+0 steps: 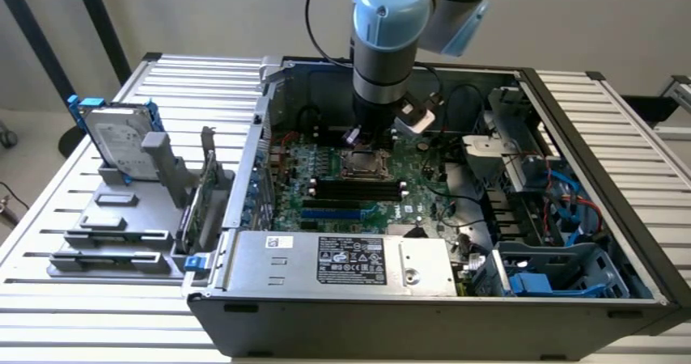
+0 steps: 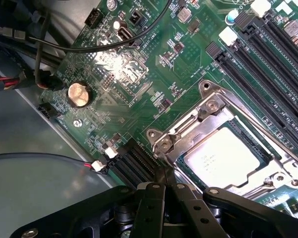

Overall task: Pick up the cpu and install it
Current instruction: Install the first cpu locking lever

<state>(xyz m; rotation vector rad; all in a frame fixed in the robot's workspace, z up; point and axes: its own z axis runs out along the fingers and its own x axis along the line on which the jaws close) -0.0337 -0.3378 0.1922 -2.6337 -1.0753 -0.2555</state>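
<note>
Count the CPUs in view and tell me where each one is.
1. The cpu lies within the metal socket frame on the green motherboard. Another could be hidden beneath the arm.

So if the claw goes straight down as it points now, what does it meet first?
Most likely the motherboard just beside the socket frame that holds the cpu. The claw hangs over that frame's edge, though depth is hard to judge here.
</note>
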